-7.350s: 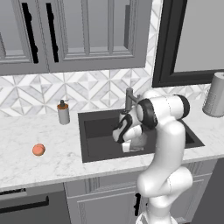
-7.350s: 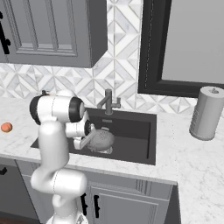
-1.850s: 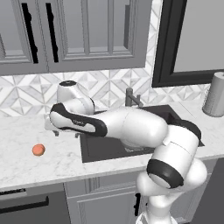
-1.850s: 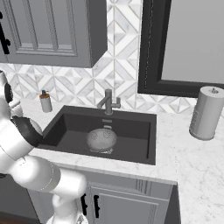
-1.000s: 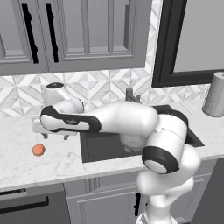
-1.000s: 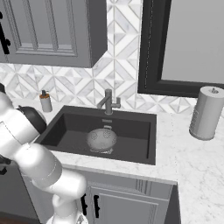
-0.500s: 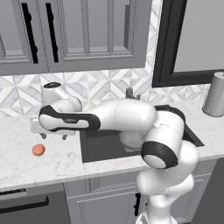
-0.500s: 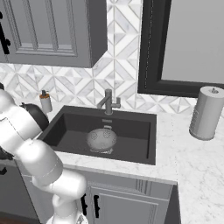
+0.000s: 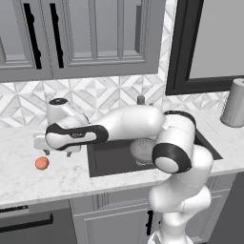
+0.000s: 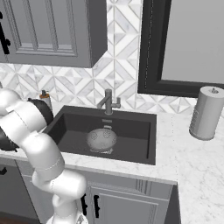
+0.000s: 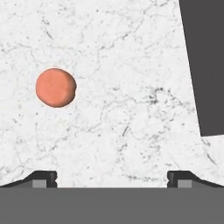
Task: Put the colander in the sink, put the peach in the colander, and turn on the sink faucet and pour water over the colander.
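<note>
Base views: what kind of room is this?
A rendered home kitchen, by the look of it: a dark sink with a faucet set in a marble counter, grey cabinets above, and a paper towel roll.

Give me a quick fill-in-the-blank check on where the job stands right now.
The colander sits inside the ____.
The peach lies on the ____, not yet in the colander.
The gripper above the peach has its jaws ____.
No ____ runs from the sink faucet.

Missing words: sink; counter; open; water
</note>
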